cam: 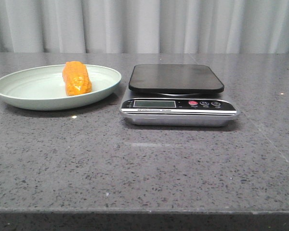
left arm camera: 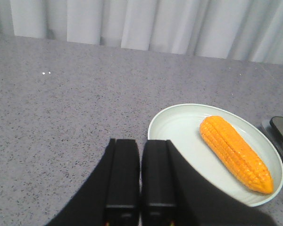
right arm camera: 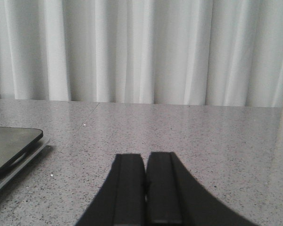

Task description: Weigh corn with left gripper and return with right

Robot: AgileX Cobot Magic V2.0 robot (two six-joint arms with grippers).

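Orange corn (cam: 76, 78) lies lengthwise front-to-back on plate (cam: 24, 91).

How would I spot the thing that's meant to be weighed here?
On the grey stone table, look left of the kitchen scale to the pale green plate. Lying on it is the corn, a stubby orange-yellow cob with glossy kernel rows, the only brightly coloured thing in sight.
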